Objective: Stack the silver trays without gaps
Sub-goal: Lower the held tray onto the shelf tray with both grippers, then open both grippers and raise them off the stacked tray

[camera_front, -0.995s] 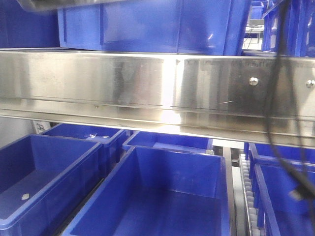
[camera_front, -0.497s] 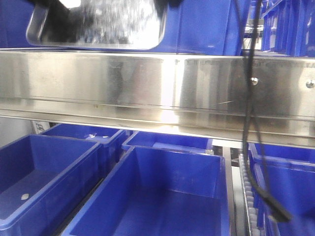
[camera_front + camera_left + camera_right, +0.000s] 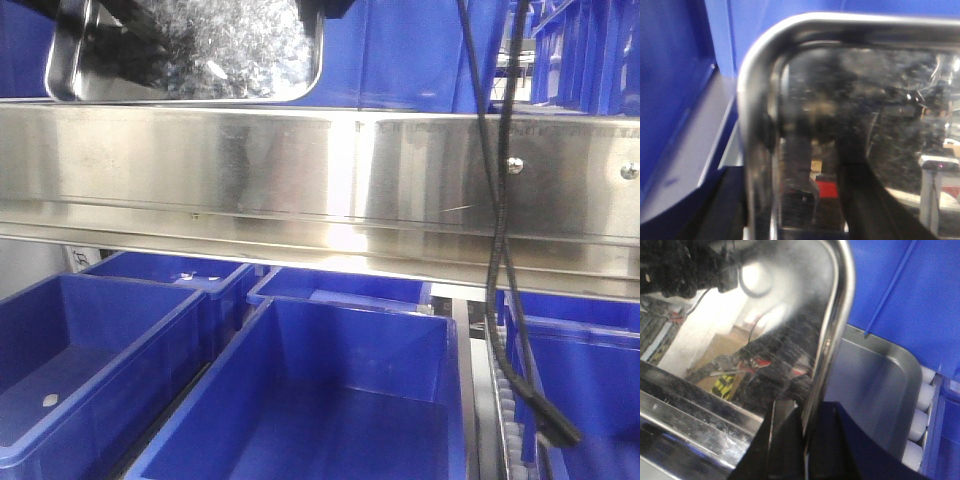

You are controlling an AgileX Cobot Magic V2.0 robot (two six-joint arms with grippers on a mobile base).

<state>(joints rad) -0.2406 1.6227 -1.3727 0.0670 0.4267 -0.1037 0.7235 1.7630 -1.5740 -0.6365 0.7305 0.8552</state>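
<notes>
Silver tray [image 3: 200, 50], tilted, left above steel rail [image 3: 300, 170].
Your right gripper [image 3: 807, 450] clamps its rim; left gripper [image 3: 790, 220] hold unreadable; second tray [image 3: 880, 385] lies beyond.

Both end effectors [image 3: 759, 150] [image 3: 805, 442] tight on silver tray [image 3: 230, 50]

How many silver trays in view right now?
2. The lifted tray stands tilted above the steel rail; the second tray lies flat beyond it, beside a blue bin, visible only from the right wrist. Others may be hidden.
</notes>
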